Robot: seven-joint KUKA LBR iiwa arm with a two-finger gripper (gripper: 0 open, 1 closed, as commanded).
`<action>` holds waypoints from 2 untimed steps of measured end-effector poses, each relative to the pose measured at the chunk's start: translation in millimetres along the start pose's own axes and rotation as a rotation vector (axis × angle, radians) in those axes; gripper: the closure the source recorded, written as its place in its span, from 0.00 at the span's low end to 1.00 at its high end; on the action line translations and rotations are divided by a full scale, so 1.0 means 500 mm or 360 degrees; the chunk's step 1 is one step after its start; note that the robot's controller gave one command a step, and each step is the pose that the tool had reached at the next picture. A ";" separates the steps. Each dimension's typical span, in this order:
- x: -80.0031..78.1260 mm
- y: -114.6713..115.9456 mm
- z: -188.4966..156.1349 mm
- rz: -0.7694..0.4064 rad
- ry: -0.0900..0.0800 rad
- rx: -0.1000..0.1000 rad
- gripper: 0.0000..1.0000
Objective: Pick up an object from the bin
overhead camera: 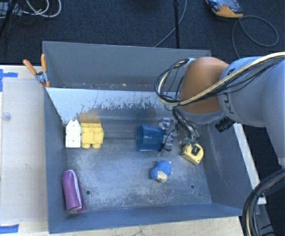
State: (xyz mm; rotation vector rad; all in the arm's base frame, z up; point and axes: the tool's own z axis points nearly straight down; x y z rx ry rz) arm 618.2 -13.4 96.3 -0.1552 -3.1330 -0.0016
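Observation:
My gripper [169,137] hangs low in the right half of the bin, its metal fingers right beside a dark blue cup-like thing [148,137] lying on its side; the fingers touch or nearly touch the cup's right edge. Whether anything sits between them I cannot make out. A small yellow tape measure [193,153] lies just right of the gripper. In front of it a small blue and tan toy [161,171] rests on the bin floor.
At the left of the bin a white house-shaped block [73,133] stands against a yellow toy block [92,135]. A purple cylinder [71,191] lies in the front left corner. The orange-covered wrist and cables hang over the bin's right back part.

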 end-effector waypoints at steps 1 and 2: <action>-0.006 0.000 -0.028 0.0000 -0.0015 -0.0001 1.00; -0.005 0.000 -0.034 0.0000 -0.0015 -0.0001 1.00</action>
